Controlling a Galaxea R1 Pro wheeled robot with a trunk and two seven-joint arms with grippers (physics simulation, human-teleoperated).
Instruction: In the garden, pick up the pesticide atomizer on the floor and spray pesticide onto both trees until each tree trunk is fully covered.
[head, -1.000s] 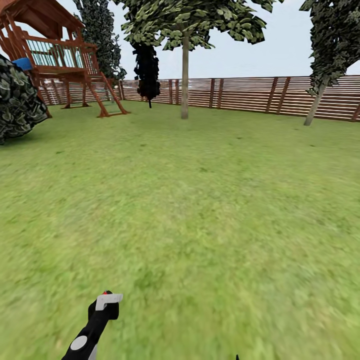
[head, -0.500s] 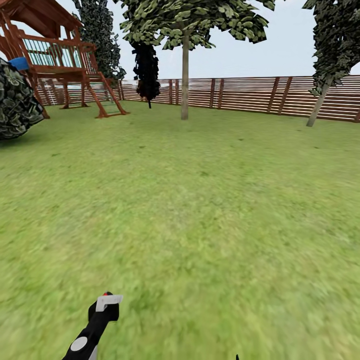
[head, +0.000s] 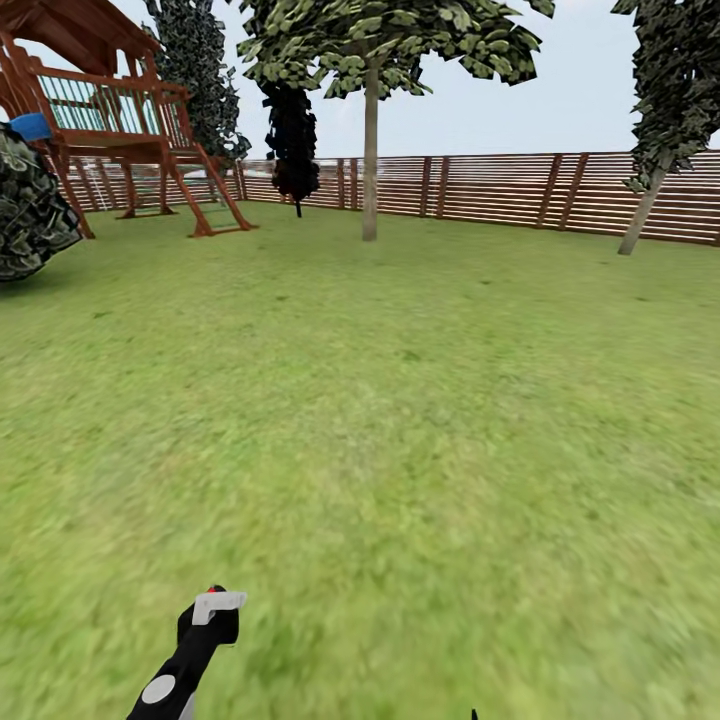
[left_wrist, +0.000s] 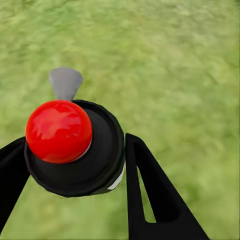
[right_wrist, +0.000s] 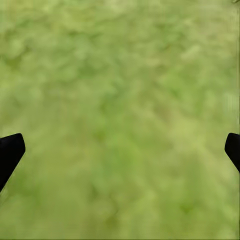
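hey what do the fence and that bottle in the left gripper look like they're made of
The fence looks like brown wood: horizontal slats on darker posts, matte. The pesticide atomizer in the left gripper reads as black plastic with a glossy red cap showing a highlight, though a render leaves that open.

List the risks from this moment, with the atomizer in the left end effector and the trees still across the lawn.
1. The pesticide atomizer sits between the left end effector's fingers; it might slip during travel.
2. Both pale trunks, the upright one and the leaning one, stand far off by the fence; spraying from here would likely miss.
3. The black tree beside the upright trunk could be sprayed by mistake.
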